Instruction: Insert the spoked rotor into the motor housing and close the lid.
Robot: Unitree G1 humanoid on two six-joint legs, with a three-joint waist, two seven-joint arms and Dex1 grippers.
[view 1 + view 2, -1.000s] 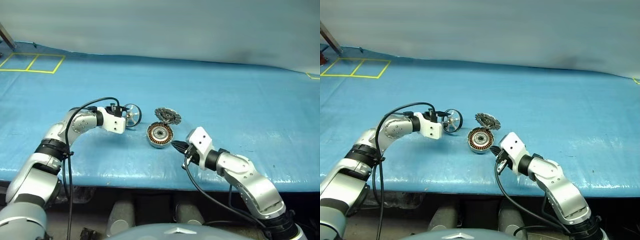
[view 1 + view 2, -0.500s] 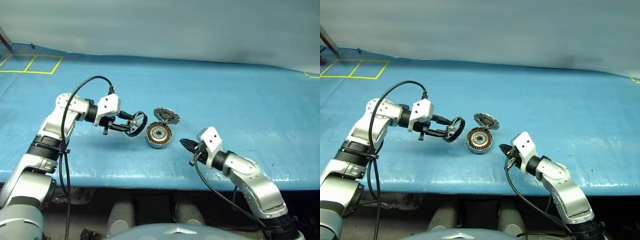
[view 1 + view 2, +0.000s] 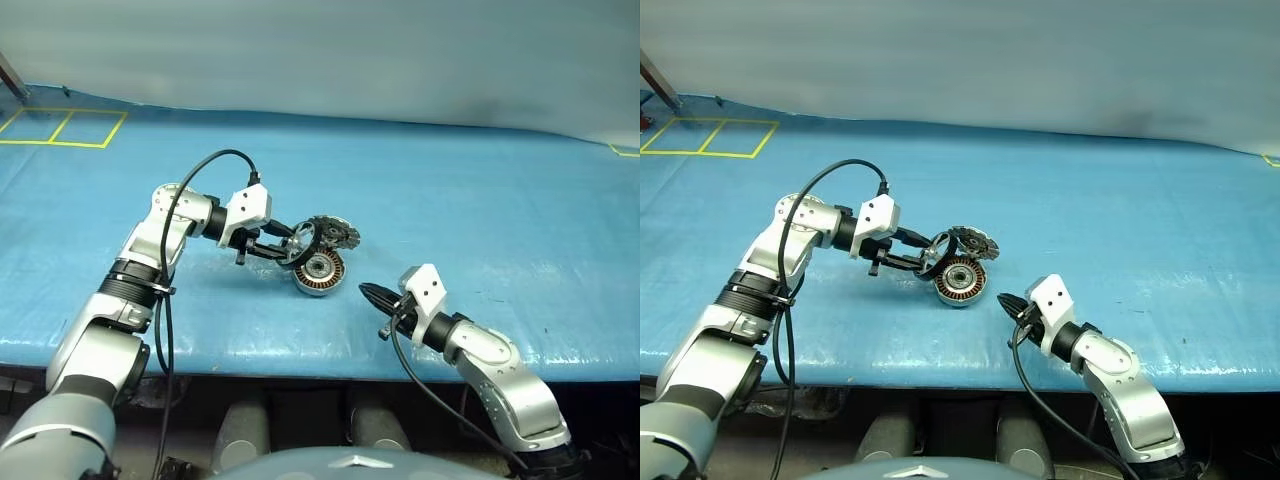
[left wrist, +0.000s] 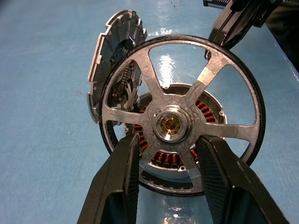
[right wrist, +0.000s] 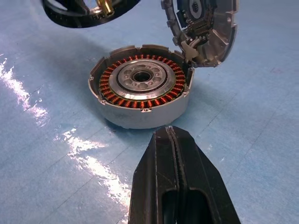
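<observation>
From the left eye view, the left end effector [image 3: 291,247] carries the spoked rotor [image 3: 304,241] tilted on edge just above the left rim of the motor housing [image 3: 318,273], which sits on the blue bench [image 3: 480,200] with its lid [image 3: 335,233] hinged up on the far side; the right end effector [image 3: 372,293] hovers near the housing's right, fingers pressed together and holding nothing. In the left wrist view, the two black fingers [image 4: 122,177] stand part open, pinching the rotor by its lower rim and spokes, with the copper windings visible through the gaps. The right wrist view shows the open housing, silver centre exposed, and the lid standing nearly upright behind it. The rotor looks like rigid, light metal with a smooth rim, so it could slip or twist in a two-point pinch. A hold across rim and spoke seems sound, and it will probably need levelling before seating.
</observation>
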